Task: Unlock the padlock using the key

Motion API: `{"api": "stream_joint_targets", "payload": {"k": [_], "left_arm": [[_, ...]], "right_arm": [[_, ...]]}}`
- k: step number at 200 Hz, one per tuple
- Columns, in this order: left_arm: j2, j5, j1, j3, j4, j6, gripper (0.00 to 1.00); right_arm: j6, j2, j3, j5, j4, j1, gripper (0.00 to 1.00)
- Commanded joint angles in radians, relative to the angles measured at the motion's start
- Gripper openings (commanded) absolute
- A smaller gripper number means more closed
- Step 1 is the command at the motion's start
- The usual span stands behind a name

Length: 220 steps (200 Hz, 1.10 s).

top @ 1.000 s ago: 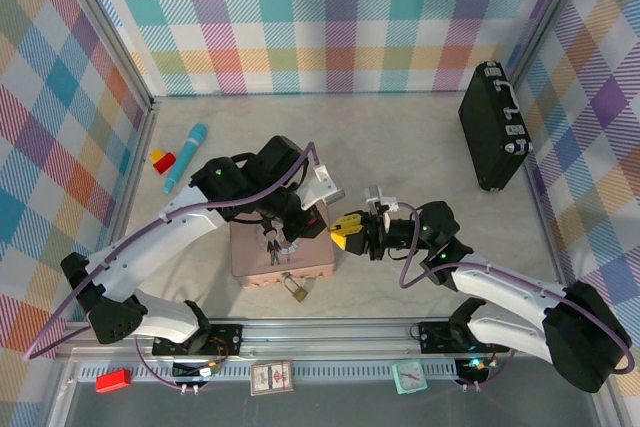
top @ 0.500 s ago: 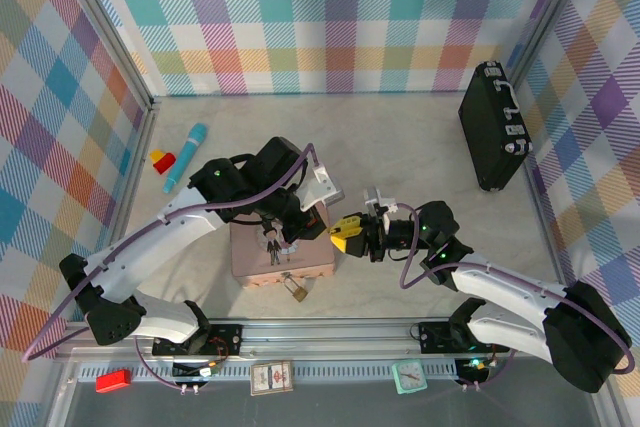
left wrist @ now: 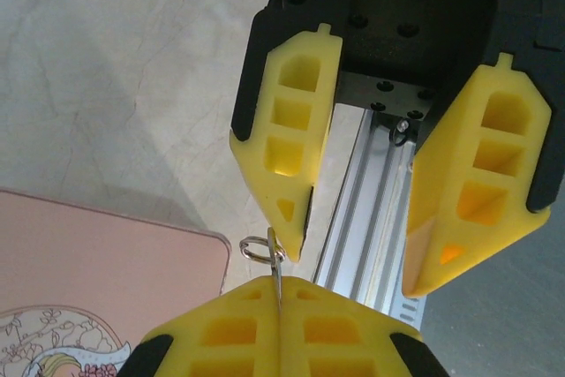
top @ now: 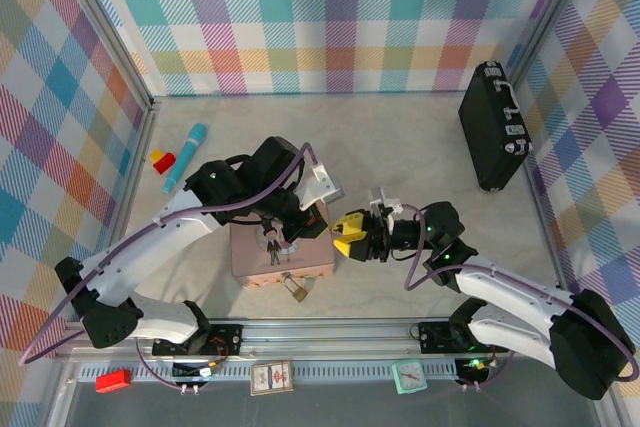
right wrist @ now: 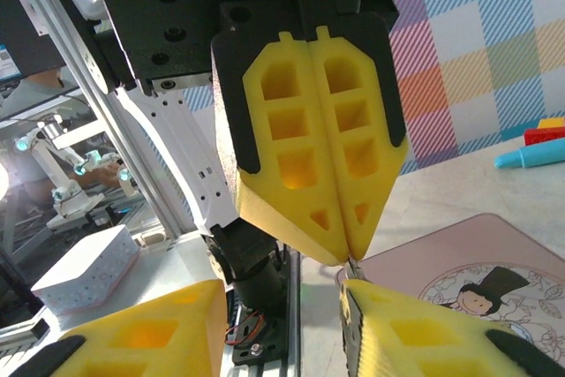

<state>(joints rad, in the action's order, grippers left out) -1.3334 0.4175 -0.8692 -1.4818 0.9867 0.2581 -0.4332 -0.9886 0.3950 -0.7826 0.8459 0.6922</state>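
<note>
Two arms are bolted at the near edge of the table (top: 400, 137). Nearest of all, in front of the rail (top: 340, 332) that carries their bases, lie a red block (top: 113, 380), a small card (top: 271, 376) and a little teal clock (top: 408, 377).

Just past the rail, the padlock (top: 297, 289) lies on the table against the near edge of the pink tin (top: 255, 267), with its shackle toward the tin. Whether it is locked I cannot tell.

The left arm stretches across the tin, and the two grippers meet tip to tip off the tin's right side. The left gripper (left wrist: 279, 287) has its fingers pressed flat together, pinching the key (left wrist: 277, 269). The blade runs down into the seam between the pads and the small ring sticks out above them. The key is up in the air, apart from the padlock.

The right gripper (left wrist: 353, 271) faces it with its jaws apart and holds nothing. One fingertip is touching or just beside the key's ring, and the other stands off to the side.

Farther back, near the left wall, a teal marker (top: 186, 157) lies beside a red and yellow brick (top: 162, 159). At the far right a black case (top: 493, 127) stands against the checked wall (top: 330, 17).
</note>
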Motion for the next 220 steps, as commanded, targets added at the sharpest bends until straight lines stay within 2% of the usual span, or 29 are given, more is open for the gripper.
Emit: {"api": "stream_joint_targets", "payload": {"k": [1, 39, 93, 220], "left_arm": [[0.039, 0.056, -0.019, 0.009, -0.013, 0.002, 0.0], [0.022, 0.039, -0.019, 0.017, -0.011, 0.001, 0.0], [0.03, 0.061, -0.019, 0.028, -0.069, -0.004, 0.0], [-0.004, 0.061, -0.019, 0.029, -0.085, -0.005, 0.0]], "right_arm": [[-0.013, 0.028, 0.003, 0.051, -0.001, -0.042, 0.41], [-0.017, 0.053, 0.013, 0.039, -0.029, -0.062, 0.41], [-0.074, -0.038, 0.01, -0.038, 0.084, -0.053, 0.35], [-0.043, -0.023, 0.022, -0.03, 0.048, -0.032, 0.14]]}}
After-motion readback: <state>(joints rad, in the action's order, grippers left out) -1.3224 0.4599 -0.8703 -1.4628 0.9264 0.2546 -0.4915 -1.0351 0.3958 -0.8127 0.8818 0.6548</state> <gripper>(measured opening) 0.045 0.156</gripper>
